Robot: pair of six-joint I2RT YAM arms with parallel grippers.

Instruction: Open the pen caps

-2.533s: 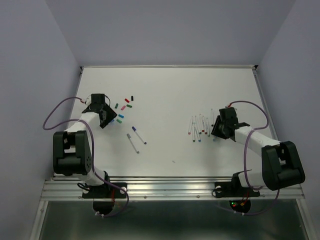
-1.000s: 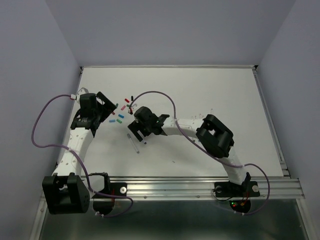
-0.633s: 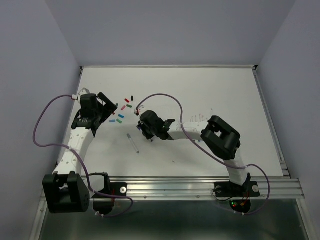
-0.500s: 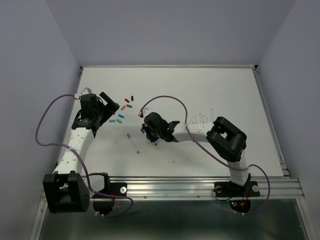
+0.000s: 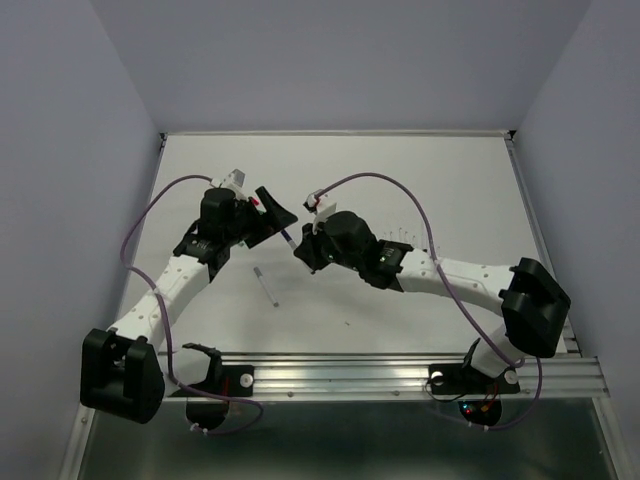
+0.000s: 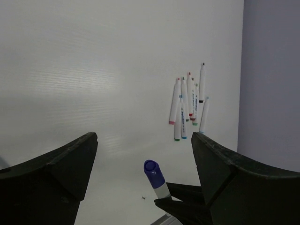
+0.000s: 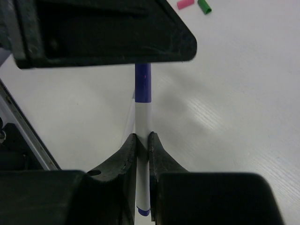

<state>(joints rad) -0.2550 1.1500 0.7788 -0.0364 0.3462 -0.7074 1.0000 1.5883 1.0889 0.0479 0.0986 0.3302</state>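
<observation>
Right wrist view: nearest the lens, the right gripper (image 7: 142, 140) pinches the white barrel of a thin marker pen (image 7: 142, 119) between its two black fingers. It holds the pen above the white table (image 7: 225, 93) with the dark blue plastic cap (image 7: 143, 80) pointing outward, seemingly so the other arm can pull it off. Around that cap the left gripper (image 6: 144, 138) waits with its fingers spread wide on either side, apart from it and apparently lined up to close. Farther off on the table lie a short pink cap (image 7: 185, 3), a green cap (image 7: 204, 6) and a cluster of white pens (image 6: 187, 108).
</observation>
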